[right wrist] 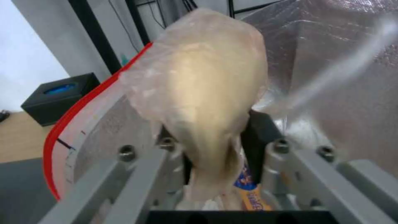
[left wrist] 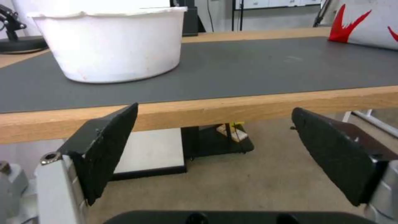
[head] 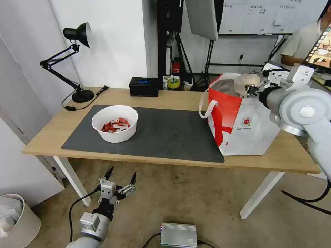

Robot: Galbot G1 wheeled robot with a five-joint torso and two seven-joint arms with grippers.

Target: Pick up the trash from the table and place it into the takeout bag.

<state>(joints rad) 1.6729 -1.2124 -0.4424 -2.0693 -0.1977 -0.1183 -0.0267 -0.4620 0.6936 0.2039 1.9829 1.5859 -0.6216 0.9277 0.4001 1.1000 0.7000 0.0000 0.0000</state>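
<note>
A white round bowl (head: 114, 123) of red scraps rests on the dark grey mat (head: 165, 134) of the light wood table (head: 179, 100). At the table's right end stands the takeout bag (head: 241, 120), white with a red panel and foil lining (right wrist: 331, 62). My right gripper (head: 251, 90) hovers over the bag's open mouth, shut on a clear bag with a beige lump (head: 246, 81) (right wrist: 203, 90). My left gripper (head: 120, 177) hangs open below the table's front edge, beneath the bowl (left wrist: 110, 43), with its black fingers (left wrist: 110, 146) spread wide.
A black desk lamp (head: 74, 58) stands at the back left corner and a black rectangular box (head: 144, 86) at the back edge. A silver unit (head: 178, 235) lies on the floor in front. A white bin (head: 15, 220) sits at lower left.
</note>
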